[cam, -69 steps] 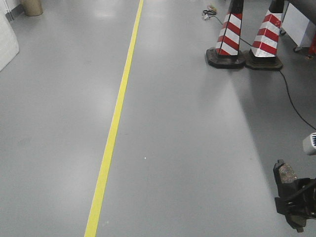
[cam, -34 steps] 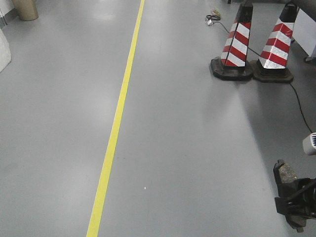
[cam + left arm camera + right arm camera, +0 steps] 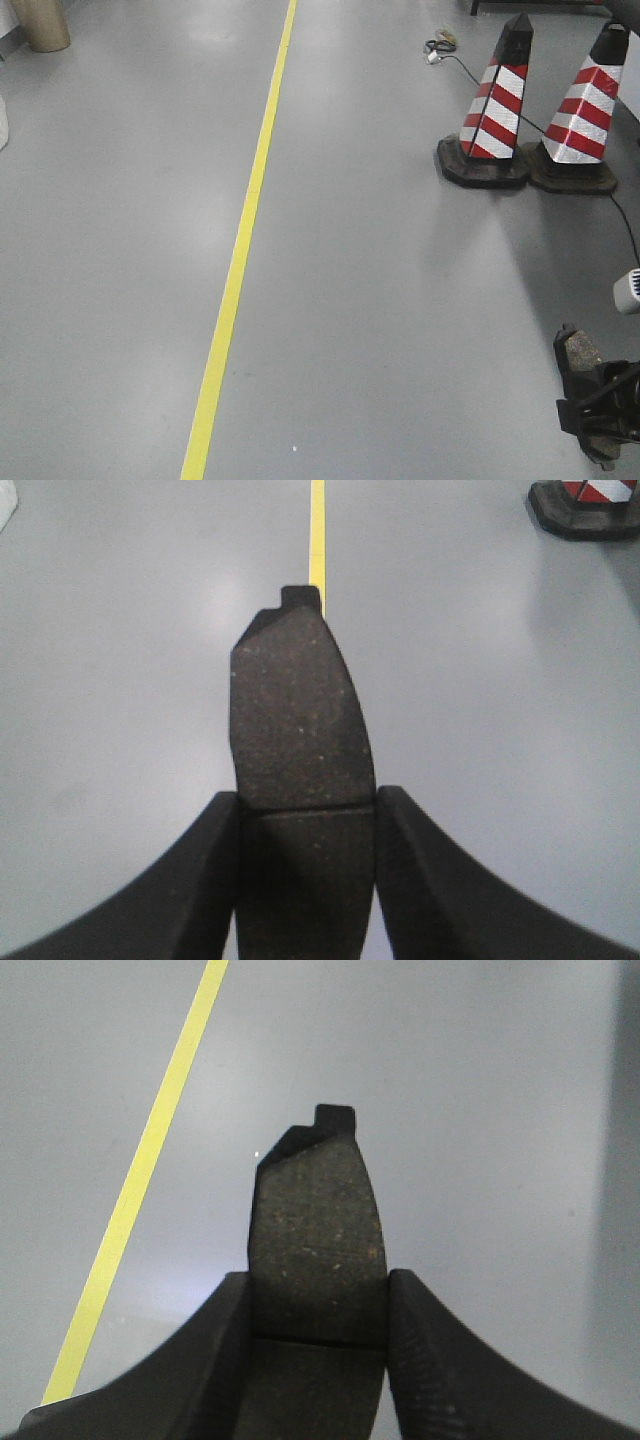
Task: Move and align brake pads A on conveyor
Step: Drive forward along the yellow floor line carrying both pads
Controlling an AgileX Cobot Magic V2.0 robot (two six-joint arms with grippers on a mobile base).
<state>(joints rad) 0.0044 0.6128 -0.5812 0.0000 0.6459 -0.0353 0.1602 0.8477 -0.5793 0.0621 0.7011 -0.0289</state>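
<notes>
No readable text, labels or numbers.

This looks like a factory or workshop hall: smooth grey coated floor (image 3: 400, 300), a painted yellow lane line (image 3: 240, 250), and two red-and-white striped safety cones (image 3: 497, 100).

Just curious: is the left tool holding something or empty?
Holding: the left tool is shut on a dark brake pad, gripping its edges.

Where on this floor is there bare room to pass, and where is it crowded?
Bare: the grey floor left of the yellow line, up to the brown bin, and the strip between that line and the two cones. Crowded: the far right, with the cones and a cable.
</notes>
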